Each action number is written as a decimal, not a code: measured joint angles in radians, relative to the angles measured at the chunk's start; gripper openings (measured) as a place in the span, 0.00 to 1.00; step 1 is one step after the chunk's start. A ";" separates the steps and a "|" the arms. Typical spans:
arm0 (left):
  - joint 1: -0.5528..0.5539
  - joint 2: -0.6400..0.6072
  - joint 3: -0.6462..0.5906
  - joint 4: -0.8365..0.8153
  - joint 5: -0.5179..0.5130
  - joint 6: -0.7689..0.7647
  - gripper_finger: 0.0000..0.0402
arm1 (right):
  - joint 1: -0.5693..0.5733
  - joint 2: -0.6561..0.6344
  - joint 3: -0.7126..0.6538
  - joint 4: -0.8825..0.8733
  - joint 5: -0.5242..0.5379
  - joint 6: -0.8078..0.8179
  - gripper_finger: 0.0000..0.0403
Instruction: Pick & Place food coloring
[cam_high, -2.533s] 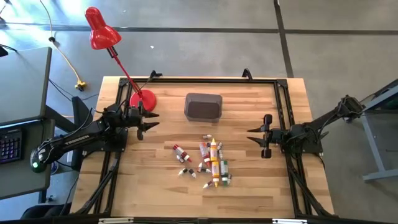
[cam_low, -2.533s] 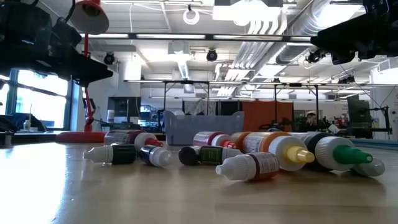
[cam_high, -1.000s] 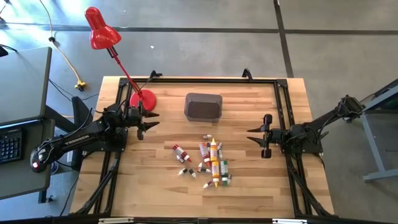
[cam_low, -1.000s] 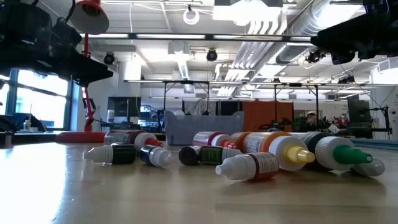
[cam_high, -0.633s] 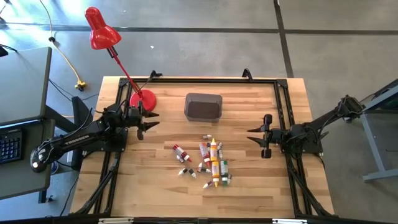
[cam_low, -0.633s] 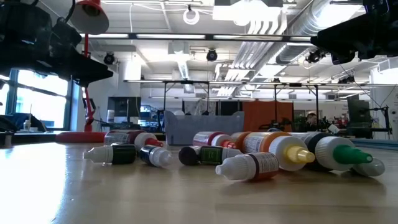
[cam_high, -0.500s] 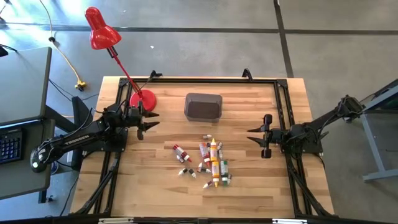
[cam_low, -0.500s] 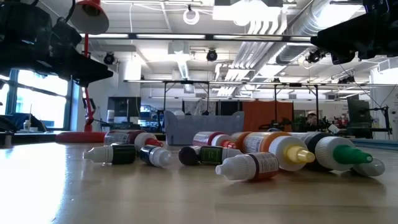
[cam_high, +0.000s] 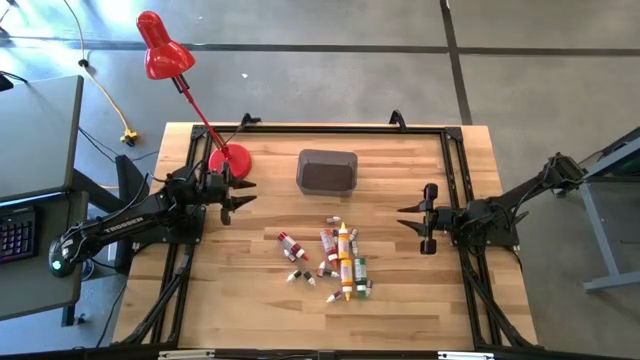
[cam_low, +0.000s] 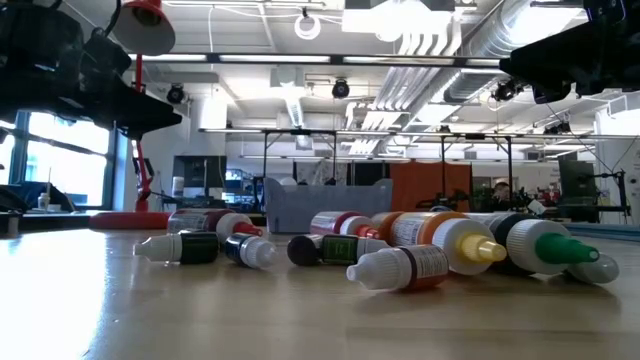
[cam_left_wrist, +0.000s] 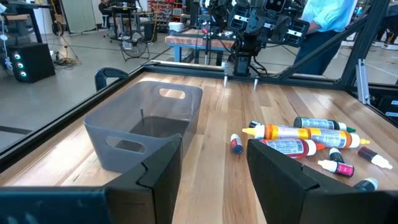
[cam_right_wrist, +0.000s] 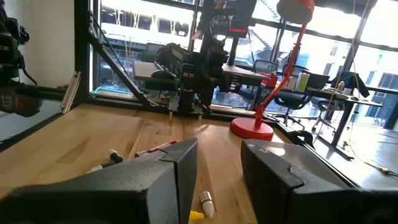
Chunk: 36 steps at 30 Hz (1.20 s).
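Several small food coloring bottles (cam_high: 338, 262) lie on their sides in a loose cluster at the table's middle, nearer its near edge; the low view shows their red, yellow, green and dark caps (cam_low: 420, 250), and the left wrist view shows them (cam_left_wrist: 298, 137) too. My left gripper (cam_high: 243, 192) hovers open at the table's left, beside the lamp base. My right gripper (cam_high: 412, 217) hovers open at the table's right, pointing toward the bottles. Neither touches anything.
A dark grey rectangular tub (cam_high: 327, 171) stands beyond the bottles toward the far edge. A red desk lamp (cam_high: 228, 158) has its base at the far left corner. Black frame rails (cam_high: 458, 180) run along the table's sides. Bare wood (cam_high: 250, 290) lies around the cluster.
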 joint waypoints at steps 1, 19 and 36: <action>0.000 0.000 0.000 0.000 0.000 0.000 0.44 | 0.000 0.000 0.000 0.000 0.000 0.000 0.29; 0.000 0.000 0.000 0.013 -0.018 -0.002 0.44 | 0.000 0.000 0.000 0.000 0.000 0.000 0.29; 0.000 0.043 0.135 0.133 -0.035 -0.117 0.44 | 0.000 0.000 0.000 0.000 0.000 0.000 0.29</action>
